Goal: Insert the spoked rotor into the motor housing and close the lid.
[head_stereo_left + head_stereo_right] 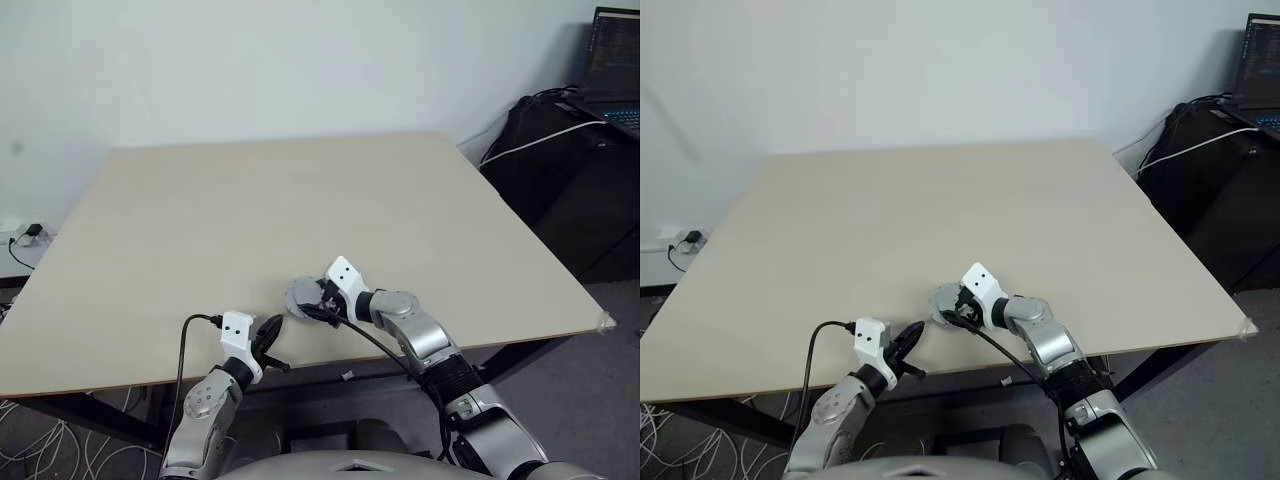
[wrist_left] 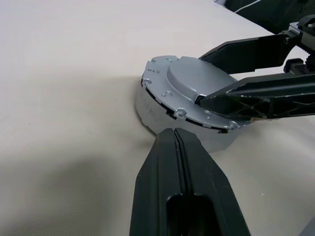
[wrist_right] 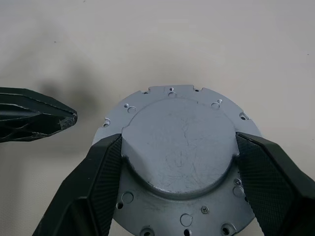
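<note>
We are observing the lid [image 3: 179, 147] lying smooth side up on the tabletop [image 1: 300, 200], near the near edge and roughly at the middle of its width. It is showing a pale silver-grey face with a raised round hub and small screw holes around a flat flange, and it is sitting on a round grey body whose side wall is showing in the left wrist view; we cannot tell from these views what that body is enclosing. The right gripper [image 3: 179, 157] is reaching in from the near right, and its two black fingers [image 3: 98, 182] are standing wide on opposite sides of the raised hub, resting against its edge; we are recording this as a grasp on the lid. The lid is sitting flat on the body beneath it, not lifted clear. The left gripper [image 2: 176, 142] is hovering just beside the lid on its near left, its fingers clenched together to a single narrow tip and holding nothing. That tip is pointing toward the side wall of the grey body and is standing apart from it by a small gap. A black cable [image 1: 185, 345] is looping from the left wrist. At the far right, beyond the tabletop, a laptop [image 1: 612, 60] is standing open on dark furniture.
</note>
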